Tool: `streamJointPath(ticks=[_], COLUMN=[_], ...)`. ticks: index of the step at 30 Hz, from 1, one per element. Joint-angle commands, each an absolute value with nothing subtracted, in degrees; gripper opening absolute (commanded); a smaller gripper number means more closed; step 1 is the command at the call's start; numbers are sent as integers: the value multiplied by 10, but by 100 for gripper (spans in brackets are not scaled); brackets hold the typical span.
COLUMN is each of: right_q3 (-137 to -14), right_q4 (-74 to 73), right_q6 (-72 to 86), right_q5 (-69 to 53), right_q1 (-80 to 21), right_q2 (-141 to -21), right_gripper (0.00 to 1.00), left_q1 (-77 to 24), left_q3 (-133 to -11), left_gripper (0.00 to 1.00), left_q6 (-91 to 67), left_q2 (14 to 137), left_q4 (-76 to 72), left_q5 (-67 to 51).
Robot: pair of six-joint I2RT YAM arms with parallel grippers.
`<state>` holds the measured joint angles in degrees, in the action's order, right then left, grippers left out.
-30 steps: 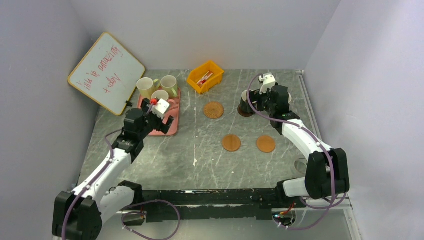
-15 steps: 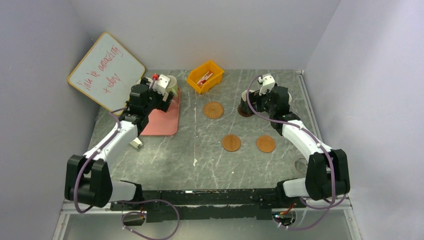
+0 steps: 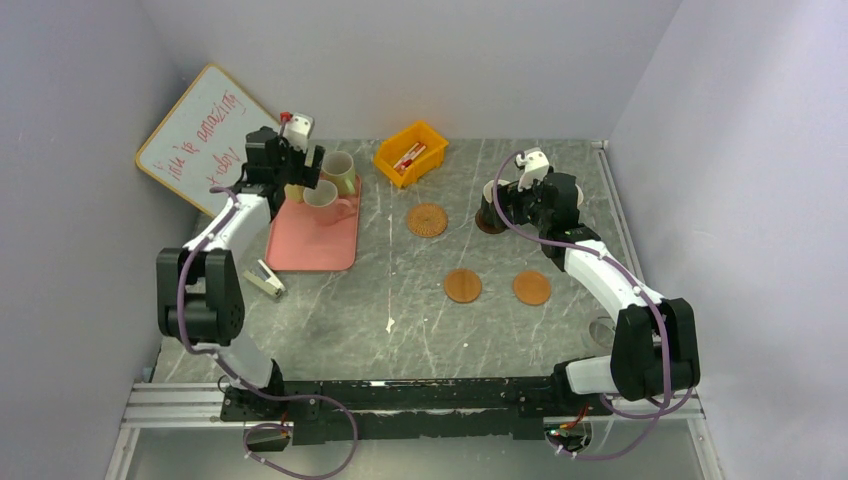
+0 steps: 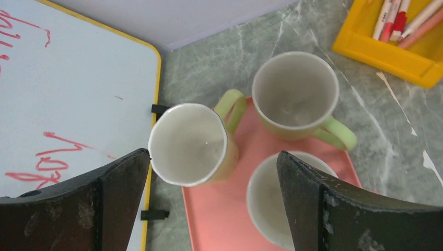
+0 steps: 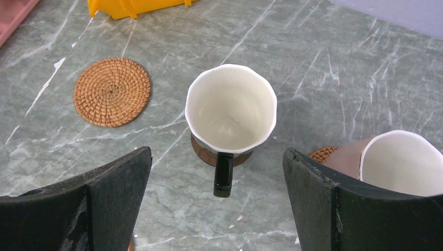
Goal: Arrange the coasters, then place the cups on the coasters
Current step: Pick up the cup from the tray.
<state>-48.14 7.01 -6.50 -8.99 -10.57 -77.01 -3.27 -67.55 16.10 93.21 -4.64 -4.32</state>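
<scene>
On the pink tray (image 4: 219, 219) stand two pale green cups (image 4: 189, 144) (image 4: 295, 97) and a third cup (image 4: 269, 193). My left gripper (image 4: 213, 156) hangs open above them, one finger left of the nearer green cup (image 3: 293, 188) and one over the third cup. The black cup (image 5: 231, 110) sits on a dark brown coaster (image 5: 201, 151), and my right gripper (image 5: 217, 154) is open just behind its handle. A pink cup (image 5: 399, 162) rests on a coaster (image 5: 323, 153) to the right. A woven coaster (image 3: 427, 219) and two orange-brown coasters (image 3: 462, 285) (image 3: 531, 287) lie bare.
A whiteboard (image 3: 205, 140) leans against the left wall beside the tray. A yellow bin (image 3: 410, 152) with pens stands at the back. A small stapler-like thing (image 3: 265, 280) lies on the table near the tray's front left corner.
My left arm has swung from the tray's near edge to its far left corner, over the cups, uncovering the stapler-like thing. The right arm has hardly moved.
</scene>
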Motion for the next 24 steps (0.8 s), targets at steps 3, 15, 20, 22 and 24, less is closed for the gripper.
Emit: streamJointPath(ticks=[3, 15, 20, 22, 24], right_q3=[-479, -477, -476, -476, -476], right_q4=[98, 98, 98, 98, 98], right_q6=[-76, -78, -78, -78, -78], right_q5=[-93, -93, -92, -92, -92], right_q1=[-103, -103, -103, -103, -103], right_q2=[-753, -753, -751, -751, -751], right_gripper=[100, 100, 100, 100, 100], left_q1=[-11, 20, 25, 28, 30], left_q3=[-760, -799, -806, -811, -815], left_gripper=[96, 96, 96, 96, 96], left_q6=[127, 126, 124, 121, 117], left_q2=[999, 1049, 1064, 1070, 1076], left_q4=[-20, -12, -9, -7, -3], left_q5=[-69, -67, -70, -75, -80])
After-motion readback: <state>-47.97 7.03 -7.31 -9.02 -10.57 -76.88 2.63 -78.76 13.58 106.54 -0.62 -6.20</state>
